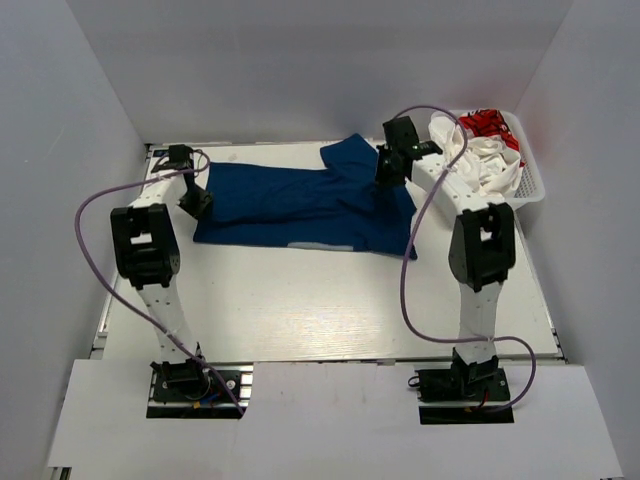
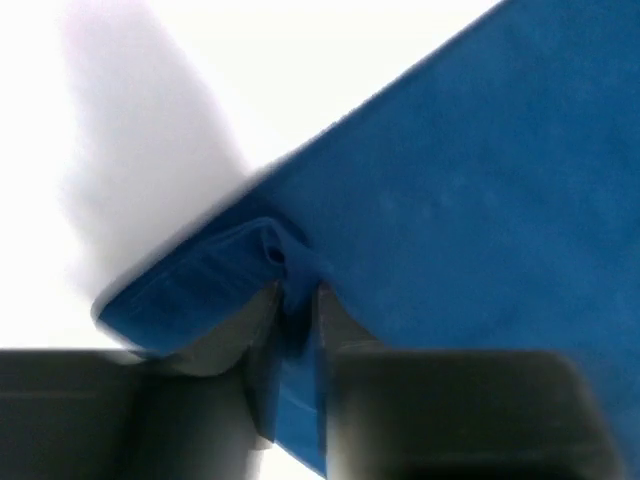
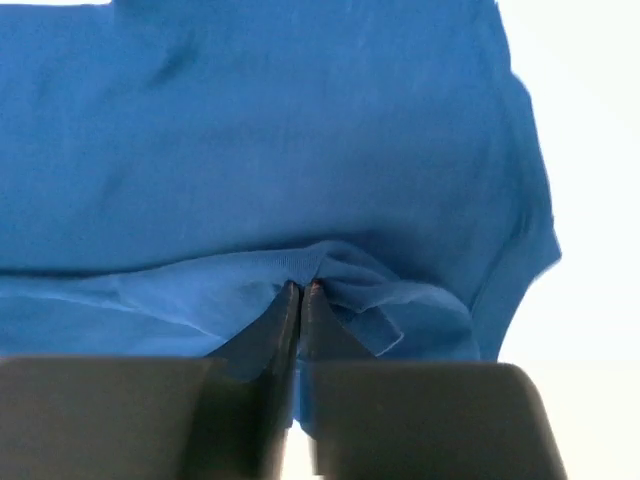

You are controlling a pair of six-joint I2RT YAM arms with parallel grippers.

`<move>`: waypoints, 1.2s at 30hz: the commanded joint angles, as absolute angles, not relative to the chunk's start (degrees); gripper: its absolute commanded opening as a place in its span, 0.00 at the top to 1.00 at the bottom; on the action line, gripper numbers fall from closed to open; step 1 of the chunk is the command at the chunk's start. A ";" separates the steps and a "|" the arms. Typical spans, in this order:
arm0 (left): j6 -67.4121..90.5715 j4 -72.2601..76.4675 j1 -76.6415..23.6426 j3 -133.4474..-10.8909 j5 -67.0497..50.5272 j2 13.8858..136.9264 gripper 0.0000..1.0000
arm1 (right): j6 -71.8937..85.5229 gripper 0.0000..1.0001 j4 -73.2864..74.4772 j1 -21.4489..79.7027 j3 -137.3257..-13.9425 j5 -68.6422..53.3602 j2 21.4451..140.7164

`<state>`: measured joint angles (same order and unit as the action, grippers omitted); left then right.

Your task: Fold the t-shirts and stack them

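Arm bases (image 1: 185, 385) sit at the near edge of the table (image 1: 300, 310). Mid-table, the blue t-shirt (image 1: 290, 200) lies stretched left to right, seemingly part-folded. The left gripper (image 2: 298, 295) pinches its left hem. The right gripper (image 3: 300, 290), fingers pressed together, nips a ridge of cloth at the shirt's right end. At far right, the white t-shirt (image 1: 480, 155) lies bunched in a mesh basket (image 1: 535, 190). For a clean fold, carry both grips in step, keep the edge taut, and release only once the edges align.
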<state>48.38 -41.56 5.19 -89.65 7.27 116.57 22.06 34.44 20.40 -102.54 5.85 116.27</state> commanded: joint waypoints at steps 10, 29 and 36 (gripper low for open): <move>41.57 -44.65 6.68 -96.07 13.54 112.53 0.00 | 10.02 0.10 31.66 17.32 -106.37 -2.72 117.03; 35.33 -30.67 3.08 -78.84 -0.71 111.87 0.00 | 18.36 0.33 25.23 16.61 -66.37 5.36 101.52; 35.42 -35.86 2.46 -79.98 7.11 115.49 0.00 | 19.34 1.00 22.58 16.61 -61.09 5.71 90.81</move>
